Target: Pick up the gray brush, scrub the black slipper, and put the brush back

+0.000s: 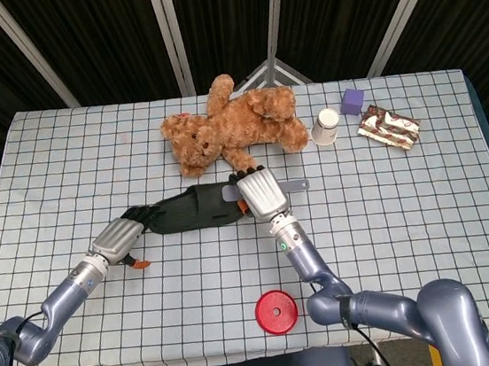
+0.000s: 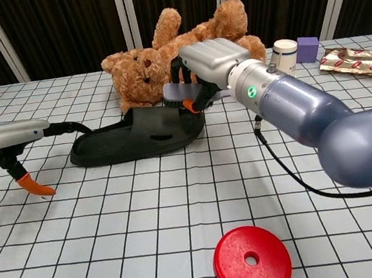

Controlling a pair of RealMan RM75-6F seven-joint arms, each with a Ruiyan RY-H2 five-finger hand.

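Observation:
The black slipper (image 1: 190, 211) (image 2: 137, 135) lies on the checked table, toe pointing right, just in front of the teddy bear. My right hand (image 1: 262, 196) (image 2: 213, 61) grips the gray brush (image 1: 291, 186) (image 2: 181, 95) over the slipper's toe end. The bristles hang slightly above the toe in the chest view, and the handle pokes out to the right in the head view. My left hand (image 1: 118, 241) (image 2: 4, 137) lies stretched out at the left. Its fingertips (image 1: 144, 215) (image 2: 68, 127) touch the heel rim, and its orange-tipped thumb points down, off the slipper.
A brown teddy bear (image 1: 234, 131) (image 2: 161, 53) lies right behind the slipper. A white cup (image 1: 326, 126), a purple block (image 1: 352, 100) and a snack packet (image 1: 387, 126) sit at the back right. A red disc (image 1: 275, 311) (image 2: 252, 260) lies near the front edge.

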